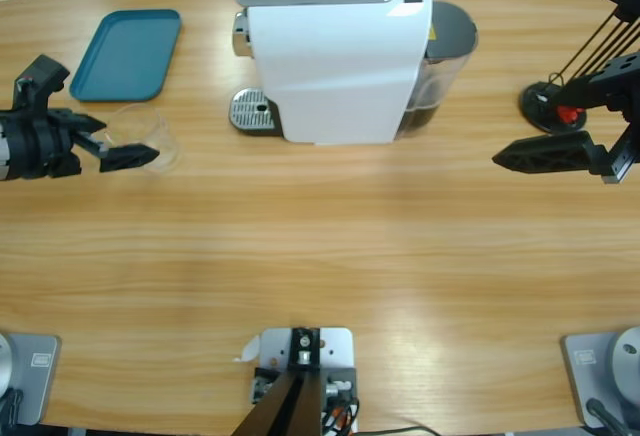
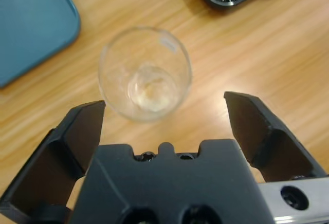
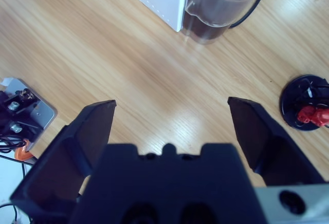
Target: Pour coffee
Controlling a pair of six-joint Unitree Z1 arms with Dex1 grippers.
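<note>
A small clear glass cup stands upright on the wooden table, left of the white coffee machine; in the high view the cup is faint. It looks empty; no coffee shows in any view. My left gripper is open, its jaws spread wider than the cup, which sits just beyond their tips. From above, the left gripper comes in from the left edge. My right gripper is open over bare wood, and from above the right gripper is at the right.
The machine's metal drip tray faces left toward the cup, and its dark round tank is on its right side. A teal tray lies at the back left. A black round base with a red part sits at the right.
</note>
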